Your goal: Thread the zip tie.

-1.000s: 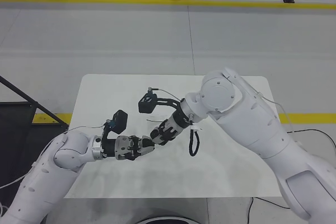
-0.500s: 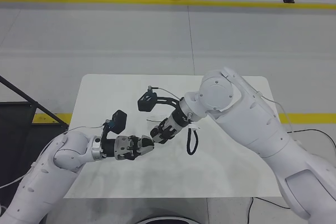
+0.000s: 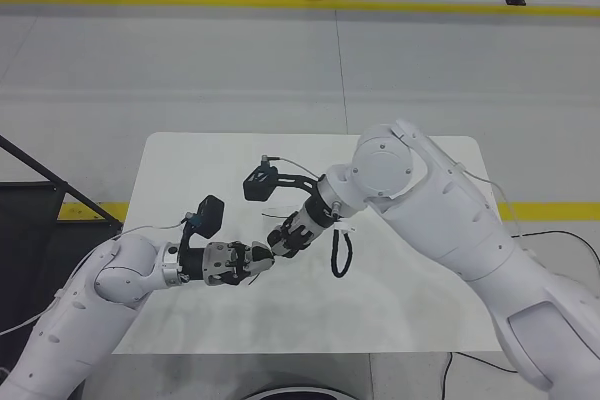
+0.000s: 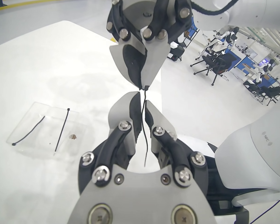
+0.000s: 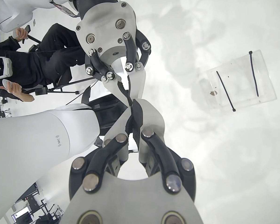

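Top view: over the middle of the white bench point(image 3: 180, 200), the left gripper point(image 3: 257, 254) and the right gripper point(image 3: 273, 243) meet tip to tip, held above the surface. The zip tie is too thin to make out here.

Left wrist view: the right gripper point(image 4: 145, 85) has its fingers point(image 4: 154, 64) pressed together on the head end of the black zip tie point(image 4: 143, 122). From there the strap runs back through the left gripper point(image 4: 141, 97). That gripper's fingers point(image 4: 117, 113) stand narrowly apart, with bench showing in the gap on both sides of the slightly wavy strap. The strap's free end hangs near the left gripper's palm. Off to one side, a clear tray point(image 4: 25, 127) lies flat on the bench. It holds two spare zip ties point(image 4: 61, 129), well apart from each other, and a small brown scrap point(image 4: 72, 136).

Right wrist view: the right gripper point(image 5: 132, 108) shows its black pads closed against each other. The left gripper point(image 5: 129, 99) faces it point to point. The clear tray point(image 5: 268, 75) sits beyond them on the bench with the spare zip ties point(image 5: 225, 90) inside.
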Available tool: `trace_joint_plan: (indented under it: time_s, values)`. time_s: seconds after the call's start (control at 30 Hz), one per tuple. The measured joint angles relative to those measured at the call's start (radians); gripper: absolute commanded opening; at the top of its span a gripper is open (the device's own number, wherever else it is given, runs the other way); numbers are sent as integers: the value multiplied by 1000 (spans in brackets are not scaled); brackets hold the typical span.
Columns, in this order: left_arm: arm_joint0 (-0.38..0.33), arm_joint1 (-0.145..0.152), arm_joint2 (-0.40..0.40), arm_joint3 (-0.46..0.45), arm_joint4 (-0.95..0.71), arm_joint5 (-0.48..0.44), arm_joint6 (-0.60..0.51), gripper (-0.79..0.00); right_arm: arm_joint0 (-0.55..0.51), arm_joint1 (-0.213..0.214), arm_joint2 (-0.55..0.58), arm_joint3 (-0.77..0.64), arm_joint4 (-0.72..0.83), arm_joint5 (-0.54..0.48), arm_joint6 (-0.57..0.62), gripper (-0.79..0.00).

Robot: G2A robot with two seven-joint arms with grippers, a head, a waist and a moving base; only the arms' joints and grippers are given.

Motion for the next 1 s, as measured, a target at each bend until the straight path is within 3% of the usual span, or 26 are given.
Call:
trace_joint_plan:
  time_s: [0.07,0.2,0.27,0.3,0.37,0.4,0.67,0.87,1.0]
  values:
    - [-2,1,3,3,3,0,3,-785,1,-1,0,1,0,-2,1,-785]
    - [-7,2,8,7,6,0,10,-785,1,-3,-1,3,-1,-3,3,-785]
    - [-8,3,10,8,8,0,15,-785,1,-3,-1,4,-1,-3,4,-597]
    - [-8,3,11,9,9,0,21,-785,1,-3,0,5,-1,-4,3,-354]
    - [-9,3,9,16,10,0,35,-785,0,-3,4,6,1,-4,1,-68]
    - [-9,3,7,19,10,0,42,-785,-2,-2,6,6,1,-5,0,0]
    - [-1,-1,-23,48,6,0,145,-785,-51,24,72,-30,-22,-37,-67,0]
    - [29,-13,-66,53,2,5,322,-785,-149,55,145,-104,-67,-56,-196,0]
    - [32,-13,-67,52,3,3,332,-785,-145,55,144,-103,-65,-56,-192,0]
